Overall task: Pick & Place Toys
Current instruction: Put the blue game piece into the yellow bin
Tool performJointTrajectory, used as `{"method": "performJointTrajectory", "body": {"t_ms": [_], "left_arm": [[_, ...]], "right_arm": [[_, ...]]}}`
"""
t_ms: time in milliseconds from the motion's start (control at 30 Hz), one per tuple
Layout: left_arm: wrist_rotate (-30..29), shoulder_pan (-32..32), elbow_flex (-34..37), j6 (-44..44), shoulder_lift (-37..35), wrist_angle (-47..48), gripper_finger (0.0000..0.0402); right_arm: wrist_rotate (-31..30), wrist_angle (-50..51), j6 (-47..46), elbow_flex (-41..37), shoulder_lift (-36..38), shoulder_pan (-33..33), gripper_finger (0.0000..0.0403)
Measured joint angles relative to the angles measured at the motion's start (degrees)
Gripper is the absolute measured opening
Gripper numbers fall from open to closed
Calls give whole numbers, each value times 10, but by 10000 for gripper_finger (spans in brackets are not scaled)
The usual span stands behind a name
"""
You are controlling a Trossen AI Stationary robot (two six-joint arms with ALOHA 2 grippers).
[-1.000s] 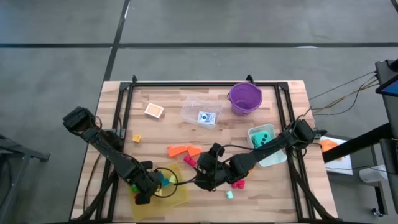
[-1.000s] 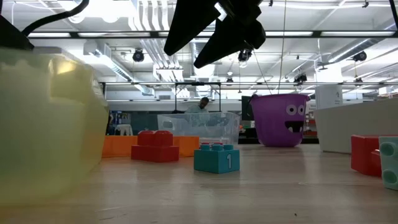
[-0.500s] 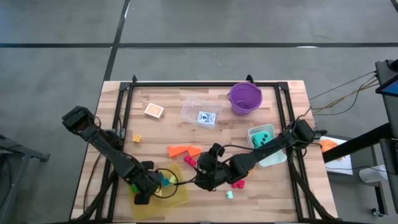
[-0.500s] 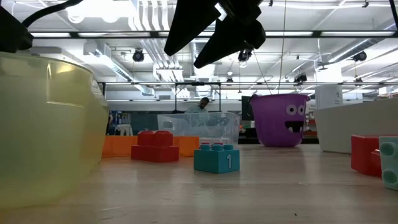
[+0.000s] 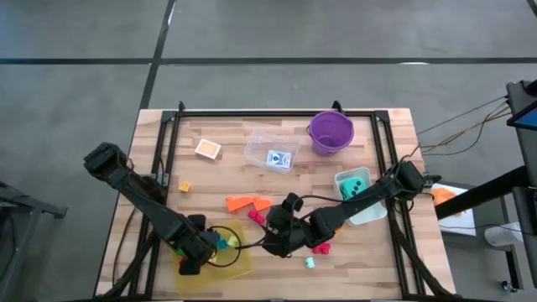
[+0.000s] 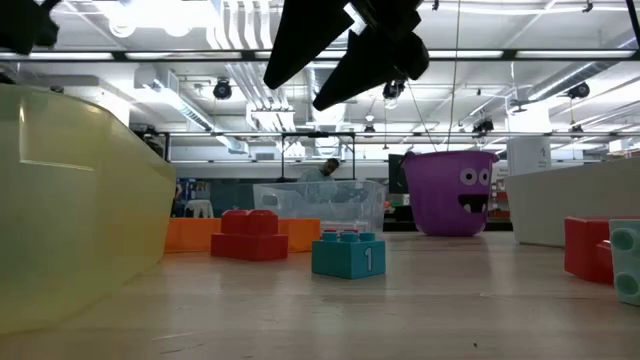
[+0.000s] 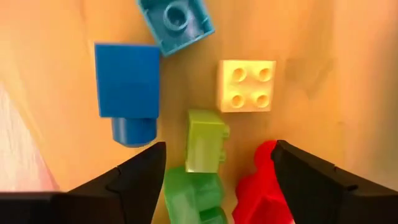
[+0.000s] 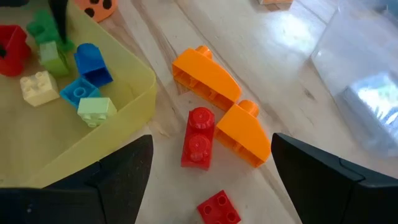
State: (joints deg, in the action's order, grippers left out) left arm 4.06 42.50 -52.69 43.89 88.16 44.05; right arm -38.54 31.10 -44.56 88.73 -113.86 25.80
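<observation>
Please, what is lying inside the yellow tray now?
Inside the yellow tray lie small bricks: a blue one, a teal one, a pale yellow one, light green ones and a red one. The left end effector covers part of the green and red bricks.

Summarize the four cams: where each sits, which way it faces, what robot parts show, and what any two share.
High: overhead, straight down on the table; both arms, left gripper over the yellow tray, right gripper mid-table.
Low: table-top height, level into the room; one dark arm overhead, purple bucket behind.
Left wrist: down into the tray; own open fingers over bricks.
Right wrist: past its own open fingers at orange wedges.
Shared: both wrist views show the pale yellow brick in the tray.
</observation>
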Motion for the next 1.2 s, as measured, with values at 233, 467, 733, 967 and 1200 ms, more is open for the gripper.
{"method": "performJointTrajectory", "body": {"t_ms": [233,467,733,967,1200], "left_arm": [[-94,0,-15,12,-53,-1,291],[-228,-3,-14,18,-117,-12,291],[-262,-5,-14,-73,-155,-87,291],[-261,-9,-14,-103,-161,-91,291],[-260,-13,-14,-111,-161,-90,291]], "right_arm": [[74,56,-124,0,0,-2,324],[143,81,-148,0,-1,-1,324],[180,94,-166,-1,-52,6,324],[168,95,-200,0,-71,14,324],[161,66,-180,0,-86,13,324]]}}
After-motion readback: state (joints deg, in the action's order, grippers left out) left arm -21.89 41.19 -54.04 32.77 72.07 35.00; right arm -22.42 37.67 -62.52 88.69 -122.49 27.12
